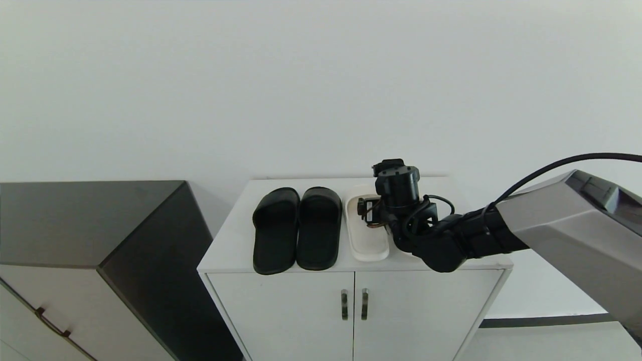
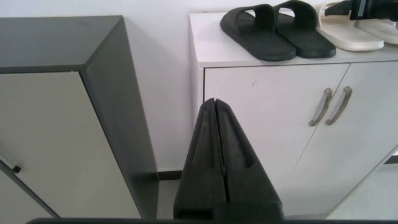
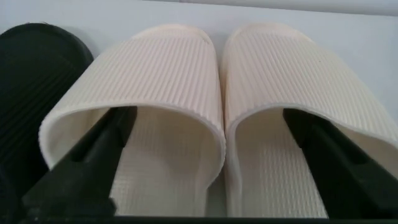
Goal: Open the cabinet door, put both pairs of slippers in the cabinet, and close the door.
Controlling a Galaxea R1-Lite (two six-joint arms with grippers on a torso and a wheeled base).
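Observation:
The white cabinet has both doors closed, their handles meeting in the middle. On its top stand a pair of black slippers and a pair of cream slippers. My right gripper is at the cream pair. In the right wrist view it is open, one finger inside each slipper, the adjoining strap sides between them. My left gripper is shut on nothing, low in front of the cabinet's left side. The black slippers lie above it.
A larger grey cabinet with a dark top stands close to the left of the white one, with a narrow gap between them. A plain white wall is behind. Open floor lies to the right of the cabinet.

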